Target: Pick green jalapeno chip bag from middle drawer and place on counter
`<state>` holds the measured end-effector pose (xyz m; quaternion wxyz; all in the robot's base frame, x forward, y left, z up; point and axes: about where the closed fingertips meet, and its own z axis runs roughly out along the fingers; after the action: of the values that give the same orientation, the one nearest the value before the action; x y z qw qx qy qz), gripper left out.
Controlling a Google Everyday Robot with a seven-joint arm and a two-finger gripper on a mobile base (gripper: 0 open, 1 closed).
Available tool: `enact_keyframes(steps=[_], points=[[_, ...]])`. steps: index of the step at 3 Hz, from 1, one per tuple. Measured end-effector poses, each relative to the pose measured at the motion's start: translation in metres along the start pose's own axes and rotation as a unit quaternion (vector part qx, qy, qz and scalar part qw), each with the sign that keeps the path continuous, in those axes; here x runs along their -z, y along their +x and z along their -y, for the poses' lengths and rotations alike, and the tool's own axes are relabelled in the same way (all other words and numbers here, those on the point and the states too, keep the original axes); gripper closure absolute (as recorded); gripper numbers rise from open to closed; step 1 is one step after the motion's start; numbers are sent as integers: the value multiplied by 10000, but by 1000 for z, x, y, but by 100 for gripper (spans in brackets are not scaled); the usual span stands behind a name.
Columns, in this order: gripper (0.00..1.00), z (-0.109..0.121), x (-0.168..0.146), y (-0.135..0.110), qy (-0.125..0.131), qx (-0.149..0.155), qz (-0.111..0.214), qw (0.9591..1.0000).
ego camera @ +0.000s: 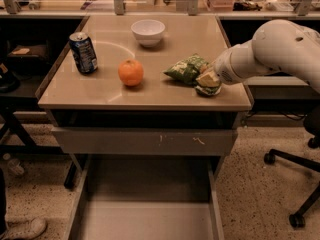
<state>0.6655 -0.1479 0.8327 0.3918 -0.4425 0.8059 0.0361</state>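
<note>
Counter: one chip bag (gripper alongside).

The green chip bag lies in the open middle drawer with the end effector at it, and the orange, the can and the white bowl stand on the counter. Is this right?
No: the camera view shows the green chip bag on the counter, beside the orange, not in the open middle drawer. The end effector is at it; the can and white bowl stand on the counter.
</note>
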Motion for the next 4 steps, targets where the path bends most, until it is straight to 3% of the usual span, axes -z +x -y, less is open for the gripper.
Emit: enact_keyframes(steps=[2, 3, 4], points=[[13, 0, 0, 0, 0, 0, 0, 10000], [0, 0, 0, 0, -2, 1, 0, 10000], [0, 0, 0, 0, -2, 1, 0, 10000]])
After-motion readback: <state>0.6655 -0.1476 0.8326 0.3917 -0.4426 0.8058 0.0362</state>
